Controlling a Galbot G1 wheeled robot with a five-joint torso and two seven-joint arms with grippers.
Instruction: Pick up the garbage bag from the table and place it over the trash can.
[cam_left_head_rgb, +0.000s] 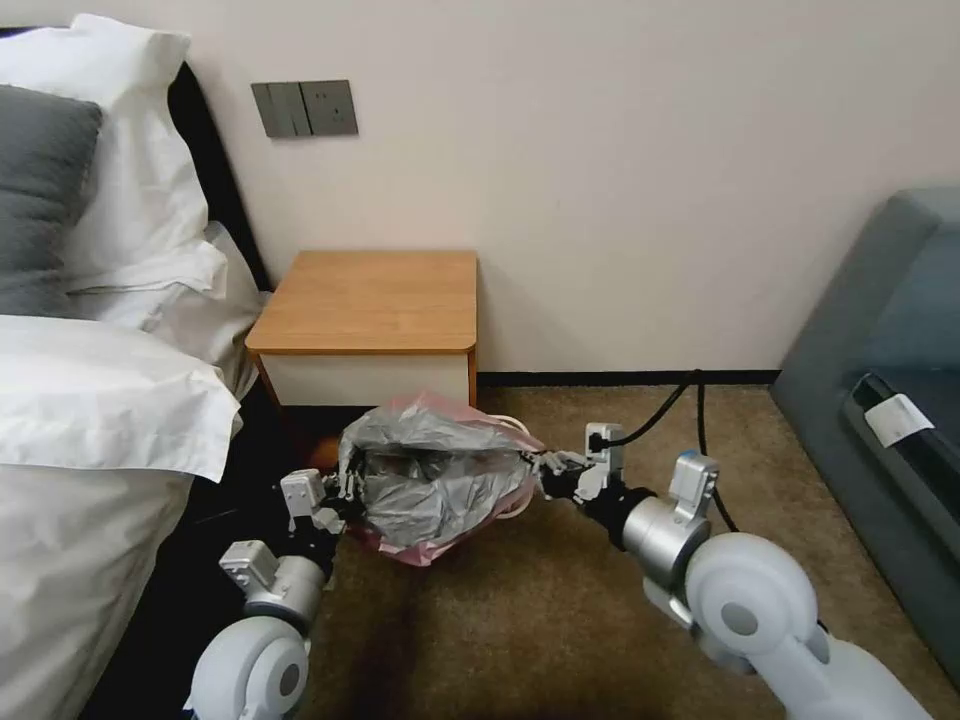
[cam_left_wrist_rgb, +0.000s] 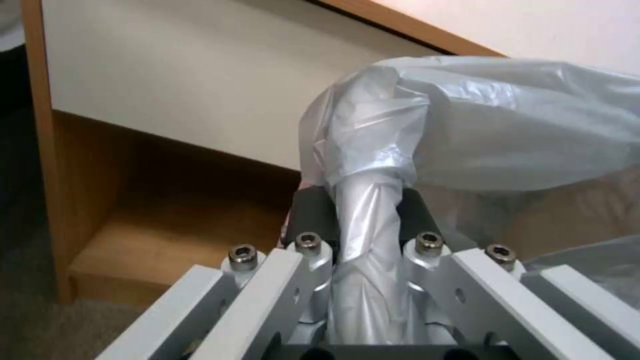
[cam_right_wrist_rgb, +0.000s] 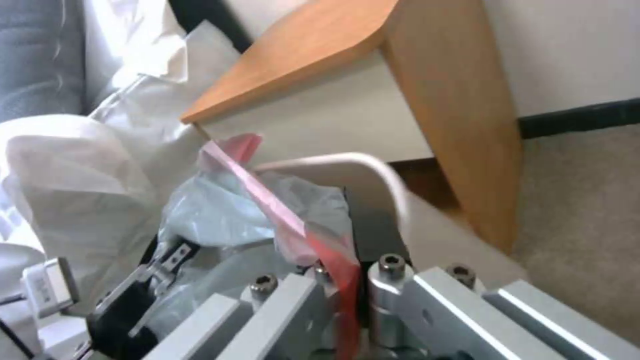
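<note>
The garbage bag, crinkled grey with a pink rim, is stretched between both grippers just in front of the table, low over the carpet. My left gripper is shut on a twisted grey fold of the bag. My right gripper is shut on the pink rim. The trash can sits under the bag. Its cream rolled rim shows close behind my right gripper's fingers. In the head view the bag hides most of the can, leaving a bit of rim at the right.
A bed with a white duvet and pillows fills the left side. A grey sofa stands at the right. Black cables run across the brown carpet behind my right arm. The wall is close behind the table.
</note>
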